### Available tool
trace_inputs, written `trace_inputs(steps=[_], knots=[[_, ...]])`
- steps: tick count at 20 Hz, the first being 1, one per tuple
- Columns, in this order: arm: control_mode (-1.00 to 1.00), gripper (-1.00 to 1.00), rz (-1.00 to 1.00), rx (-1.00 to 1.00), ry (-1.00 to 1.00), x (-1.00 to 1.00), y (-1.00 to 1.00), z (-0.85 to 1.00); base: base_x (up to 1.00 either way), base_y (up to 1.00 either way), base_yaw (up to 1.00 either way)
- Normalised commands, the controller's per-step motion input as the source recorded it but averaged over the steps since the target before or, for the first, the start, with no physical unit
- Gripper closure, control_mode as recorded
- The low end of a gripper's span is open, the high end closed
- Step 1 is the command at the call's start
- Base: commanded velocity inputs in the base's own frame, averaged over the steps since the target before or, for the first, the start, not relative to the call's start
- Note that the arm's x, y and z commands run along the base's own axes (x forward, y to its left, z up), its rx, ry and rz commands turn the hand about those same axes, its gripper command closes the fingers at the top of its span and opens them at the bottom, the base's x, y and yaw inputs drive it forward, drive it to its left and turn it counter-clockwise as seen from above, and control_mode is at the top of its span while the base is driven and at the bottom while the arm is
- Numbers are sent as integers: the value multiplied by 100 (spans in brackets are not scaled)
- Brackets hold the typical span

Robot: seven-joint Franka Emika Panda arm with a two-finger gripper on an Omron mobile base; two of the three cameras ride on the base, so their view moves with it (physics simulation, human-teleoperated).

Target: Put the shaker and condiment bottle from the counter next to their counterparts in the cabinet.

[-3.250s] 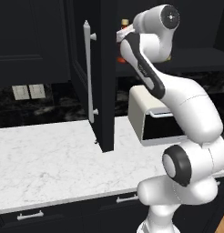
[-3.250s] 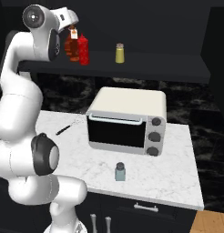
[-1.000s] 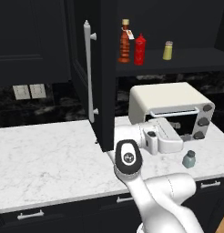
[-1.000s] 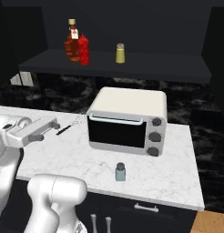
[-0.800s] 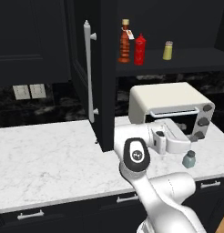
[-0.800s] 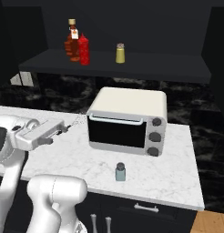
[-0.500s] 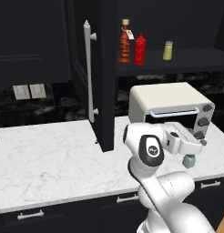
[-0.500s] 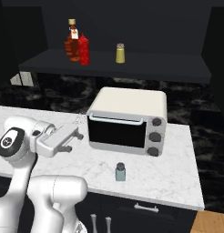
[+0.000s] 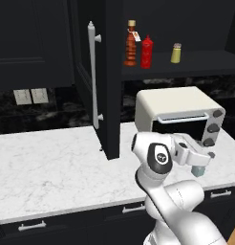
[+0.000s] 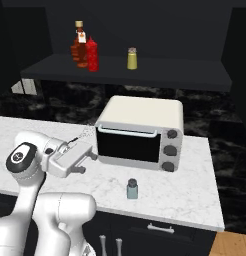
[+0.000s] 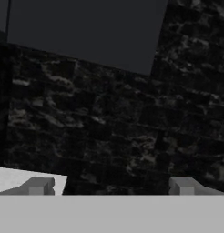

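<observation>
Hovering low over the counter (image 10: 195, 175) with jaws spread wide and empty, my gripper (image 10: 90, 156) sits at ten o'clock of the shaker (image 10: 132, 189), ready for pickup. The condiment bottle (image 10: 80, 45) already stands beside the red squeeze bottle (image 10: 92, 54) in the cabinet (image 10: 160, 75).

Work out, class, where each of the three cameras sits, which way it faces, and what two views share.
Left base view: behind-left, facing the cabinet; arm at lower right.
Right base view: behind-right, facing the toaster oven; arm at lower left, gripper open.
Hand view: on the hand, facing the dark backsplash; fingertips at bottom.
Both base views share the shaker.
</observation>
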Motion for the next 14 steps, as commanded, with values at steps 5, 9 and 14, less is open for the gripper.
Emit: trace_inputs(steps=[5,9,14], knots=[[-100,-100,9,-13,-2,-9,-57,-99,0,0,0],[-100,-100,4,-8,0,0,-41,-68,0,0,0],[-100,-100,11,-3,-1,0,-33,-83,0,0,0]])
